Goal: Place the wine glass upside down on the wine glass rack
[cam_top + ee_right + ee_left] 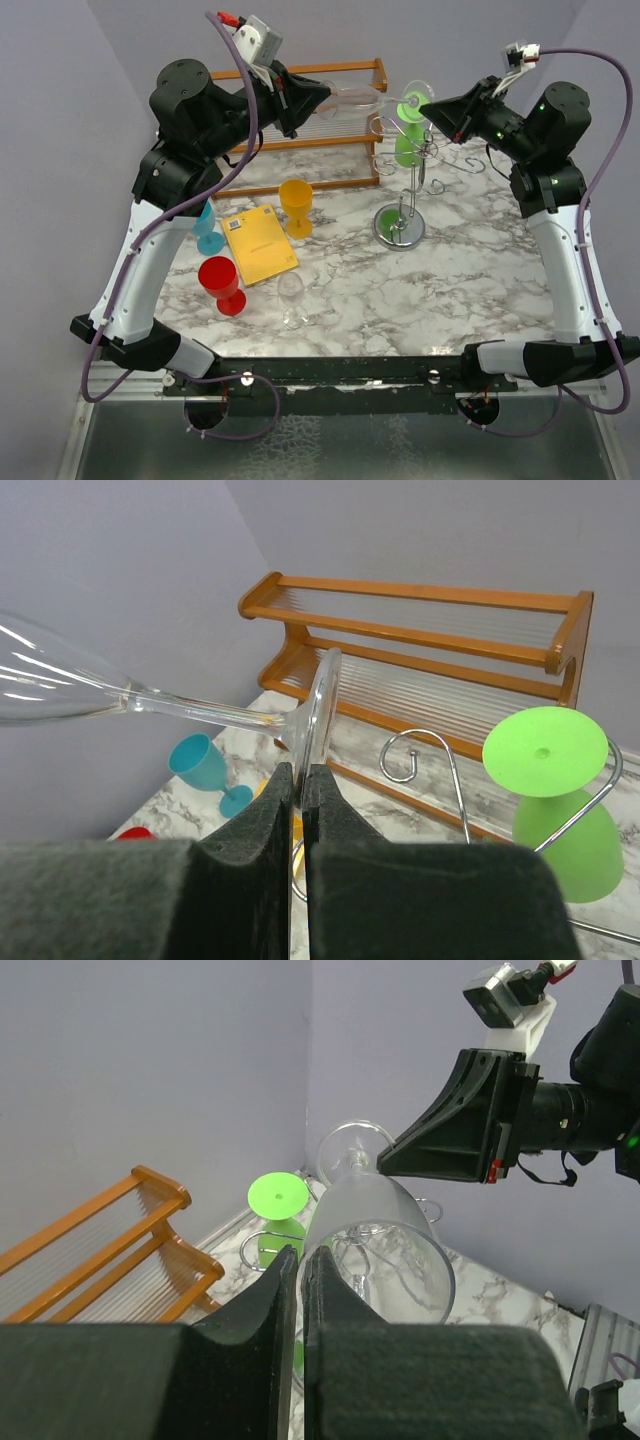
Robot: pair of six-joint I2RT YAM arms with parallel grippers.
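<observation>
Holds the wine glass lying level in the air, up over the curled top arms of the wine glass rack, foot toward the rack, bowl pointing away to its left. Grips the bowl's rim wall in the left claw, fingers pressed narrow with only the thin glass between. Pinches the edge of the foot disc in the right claw, likewise closed narrow on the glass, above the rack's arms. Leaves the stem bare between both claws; in the right wrist view, foot and wire hooks apart.

Note on one rack arm a green glass, hung upside down, its foot near the clear foot and close to the right claw. Note behind the rack, against the wall, a brown wooden shelf. Note on the desk, left of the rack: a yellow cup nearest, then a yellow booklet, a blue cup, a red cup and an upright clear glass.
</observation>
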